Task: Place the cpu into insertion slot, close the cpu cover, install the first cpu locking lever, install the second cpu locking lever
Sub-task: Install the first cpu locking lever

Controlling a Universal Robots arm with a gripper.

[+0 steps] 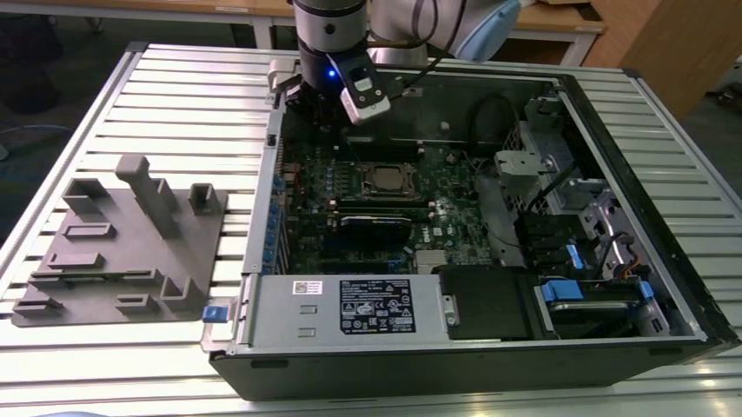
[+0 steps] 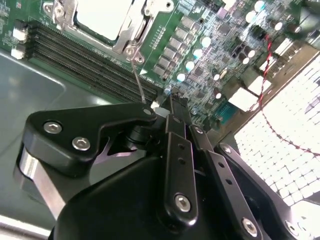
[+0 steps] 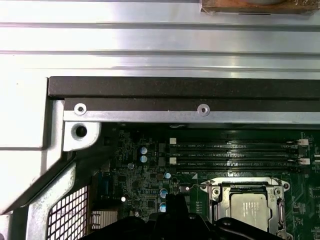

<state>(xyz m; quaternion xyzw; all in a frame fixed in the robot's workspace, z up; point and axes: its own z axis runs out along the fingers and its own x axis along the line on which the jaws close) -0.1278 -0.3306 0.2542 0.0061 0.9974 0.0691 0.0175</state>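
Near the worktop [image 1: 174, 87] edge at the exterior view's left: a grey fixture [image 1: 128, 243], standing apart from the work. Further toward the exterior view's right, across the worktop's middle and on to its other edge: an open case [image 1: 464, 373], with the board [image 1: 453, 217] lying flat inside.

By the case's far wall, over the board: the hand [image 2: 167, 100], hung from the arm [image 1: 336, 35]. Apart or together: cannot tell from these views. Right at its tip in the second wrist view: a thin wire lever [image 2: 138, 77], rising aslant from beside the cover [image 2: 131, 25]. Touching or only near: cannot tell.

Just past the hand, about mid-board: the cpu [image 1: 388, 180], seated flat in the slot [image 3: 215, 194], silver top showing through the cover's window. Cover apparently down over it. Lever, standing up like that, probably not latched yet.

On handling, by judgement:
- **Cpu:** light, stiff and thin, fragile on the underside, likewise the slot's contacts. Best taken by opposite edges only, never pressed on top.
- **Cover:** thin sheet, hinged, a little springy. Best pushed at its free end.
- **Lever:** stiff, springy, smooth and narrow, so apt to slip. Best gripped near the free end, squarely across the wire.
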